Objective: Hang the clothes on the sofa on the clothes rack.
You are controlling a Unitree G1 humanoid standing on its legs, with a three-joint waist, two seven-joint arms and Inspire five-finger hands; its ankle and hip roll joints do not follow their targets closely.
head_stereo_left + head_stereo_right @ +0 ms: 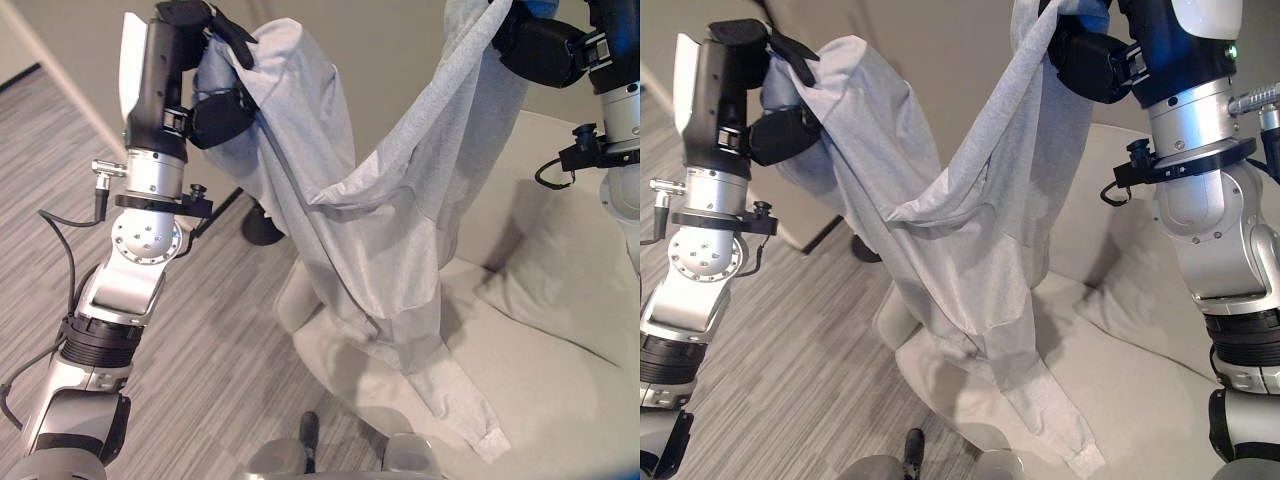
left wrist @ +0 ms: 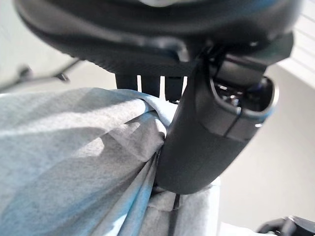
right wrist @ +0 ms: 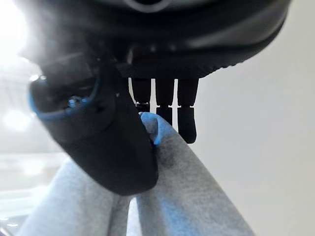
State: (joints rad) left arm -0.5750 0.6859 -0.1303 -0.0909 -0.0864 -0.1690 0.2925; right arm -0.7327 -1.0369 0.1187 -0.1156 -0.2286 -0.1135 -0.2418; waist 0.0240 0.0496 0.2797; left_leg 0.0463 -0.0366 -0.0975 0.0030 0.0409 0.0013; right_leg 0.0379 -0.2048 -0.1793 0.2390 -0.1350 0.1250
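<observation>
Left hand point(image 1: 205, 40) raised high, clenched on one edge of grey garment point(image 1: 370, 250); thumb point(image 2: 197, 142) pinching cloth against fingers. Right hand point(image 1: 1090, 55) likewise gripping opposite edge, thumb pressed into fabric. Garment stretched between both hands, sagging below them, lower sleeve trailing onto pale sofa point(image 1: 560, 330) beneath.

The garment point(image 1: 370, 230) is looking like soft matt grey cloth (faintly flecked), the sofa point(image 1: 560, 380) showing smooth pale fabric.
</observation>
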